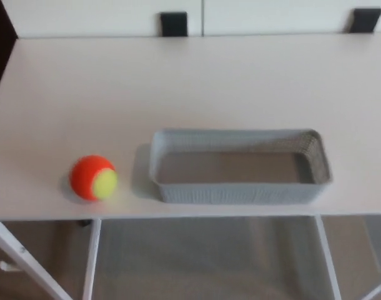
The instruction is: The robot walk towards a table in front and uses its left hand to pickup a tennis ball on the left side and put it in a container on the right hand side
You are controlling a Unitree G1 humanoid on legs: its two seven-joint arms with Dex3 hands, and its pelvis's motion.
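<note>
Tennis ball (93,177) beside the container (239,192) on the bench (190,87).
The orange-and-yellow tennis ball rests just left of the grey, rectangular, weave-patterned container, close to its short wall but not touching, both near the bench's front edge. Neither robot hand shows in the head view, so their state cannot be told.

The tennis ball (93,177), near the table's front left corner, is orange-red with a yellow-green patch on its right side. The container (240,192) at the front edge is mid grey, its walls covered in a fine woven-looking ribbing and its floor a plainer, slightly darker grey. The table (178,87) top is pale off-white with no pattern, on white legs (90,262). Beyond the far edge are two black blocks (173,24) against white.
</note>
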